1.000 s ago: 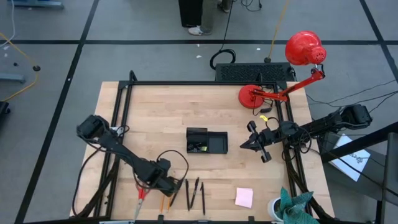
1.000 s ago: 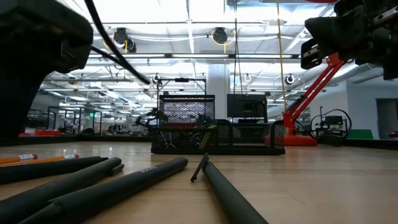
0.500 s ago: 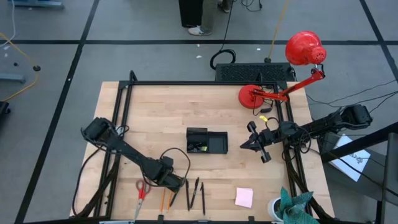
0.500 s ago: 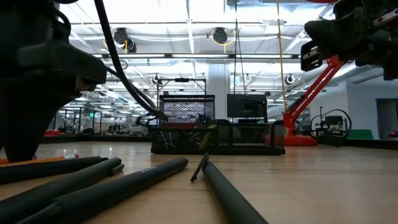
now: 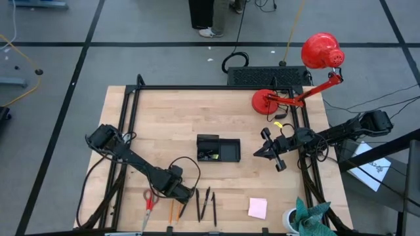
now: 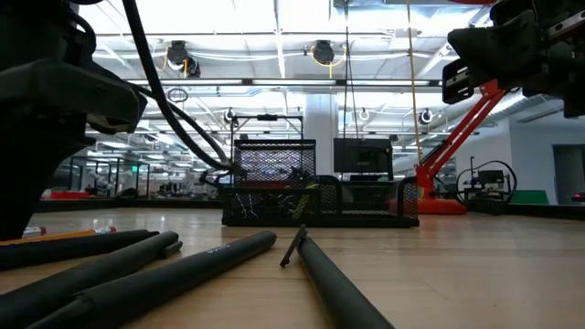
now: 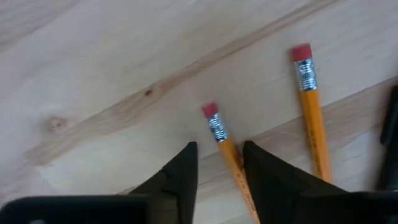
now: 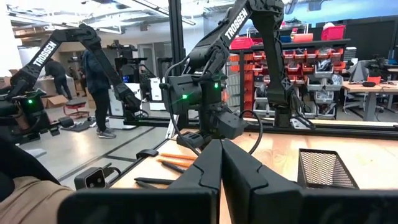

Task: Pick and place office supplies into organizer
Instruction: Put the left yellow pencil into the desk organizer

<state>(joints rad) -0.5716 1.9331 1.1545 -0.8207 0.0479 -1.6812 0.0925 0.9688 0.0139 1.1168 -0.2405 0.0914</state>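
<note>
While the left gripper straddles the eraser end of one orange wooden pencil, its dark fingers part closed and seemingly just meeting the shaft, a skewed pinch could roll it toward the second orange pencil just beside. Well beyond those fingers, the low black metal-mesh organizer holds small dark items in one compartment. Farther right, the right gripper hovers clenched, empty.

Orange pencils, red erasers
</note>
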